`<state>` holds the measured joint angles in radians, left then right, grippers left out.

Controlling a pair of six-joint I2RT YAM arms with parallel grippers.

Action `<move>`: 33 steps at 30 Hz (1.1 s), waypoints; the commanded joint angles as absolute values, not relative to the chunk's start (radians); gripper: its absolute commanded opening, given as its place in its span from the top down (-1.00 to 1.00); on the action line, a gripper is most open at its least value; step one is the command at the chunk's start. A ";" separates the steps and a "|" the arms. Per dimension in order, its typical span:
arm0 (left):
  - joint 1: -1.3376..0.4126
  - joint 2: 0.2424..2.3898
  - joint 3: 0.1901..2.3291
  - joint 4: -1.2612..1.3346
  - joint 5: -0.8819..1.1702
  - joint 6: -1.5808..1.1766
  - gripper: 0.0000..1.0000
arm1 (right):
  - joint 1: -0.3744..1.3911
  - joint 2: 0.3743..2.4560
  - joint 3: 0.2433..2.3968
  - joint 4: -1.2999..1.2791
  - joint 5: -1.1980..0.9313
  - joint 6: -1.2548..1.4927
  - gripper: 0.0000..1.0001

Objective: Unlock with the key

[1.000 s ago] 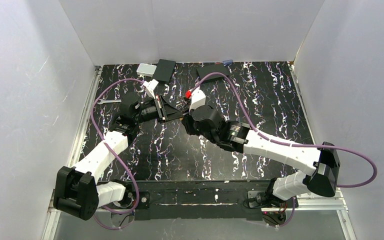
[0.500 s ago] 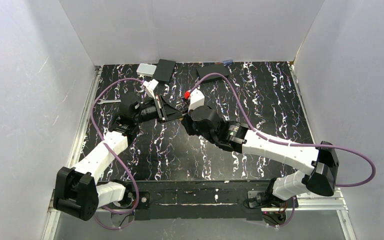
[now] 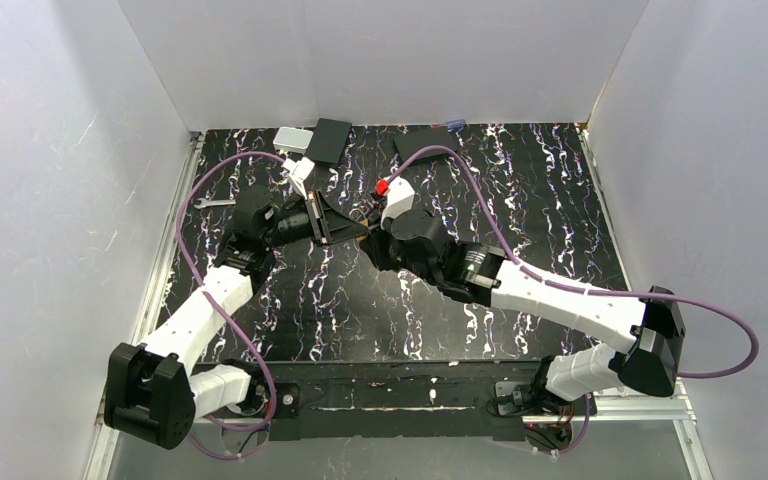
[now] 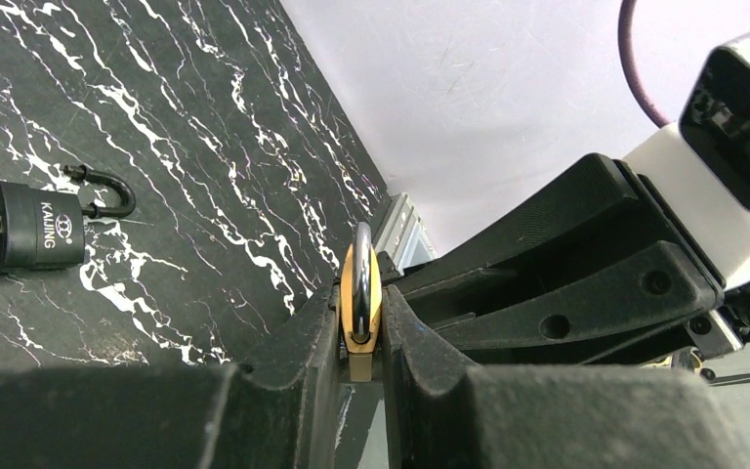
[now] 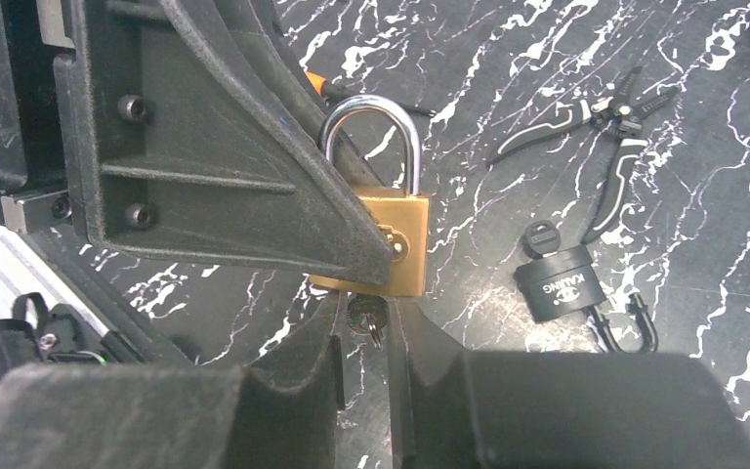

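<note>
Brass padlock (image 5: 395,249): one. Held clear of the worktop (image 3: 560,200), above its middle and toward the far edge, shackle closed. Clamped across both faces of the body by left gripper (image 4: 359,327), pincer pressed tight onto it.

Key (image 5: 366,315): one in use. Seated in the keyway on the underside of the body, head pinched in right gripper (image 5: 364,337), pincer nearly together around it.

Step in hand, as judged: key inserted, turn not yet made, shackle not yet sprung.

Next move, as judged: rotation of the right wrist about the key's own axis, against a steady counter-hold from the left. No sideways pull, given the risk of a bent key or a body slipping in the pads.

Black padlock (image 5: 559,285): one. Lying on the worktop below the grippers, shackle seemingly open, own black-headed key (image 5: 539,236) in it.

Totals: padlocks two, keys two.

Pliers (image 5: 596,137): one pair, black-handled, lying near the black padlock.

Also counted:
- two flat black boxes (image 3: 332,140) at the far edge
- one grey box (image 3: 293,140) beside the left of them
- one small metal tool (image 3: 218,202) near the left edge, kind not clear at this size
</note>
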<state>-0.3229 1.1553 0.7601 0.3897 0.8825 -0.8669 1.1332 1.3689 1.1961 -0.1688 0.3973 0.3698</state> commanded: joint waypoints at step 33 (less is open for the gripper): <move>-0.337 1.088 0.766 0.482 1.050 -0.852 1.00 | 0.864 1.194 1.009 0.226 -0.272 0.504 -0.28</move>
<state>-0.3264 1.1309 0.7601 0.4675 0.9836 -0.8631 0.8780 1.2438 0.9665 0.1825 -0.2291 0.5571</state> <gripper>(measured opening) 0.148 0.567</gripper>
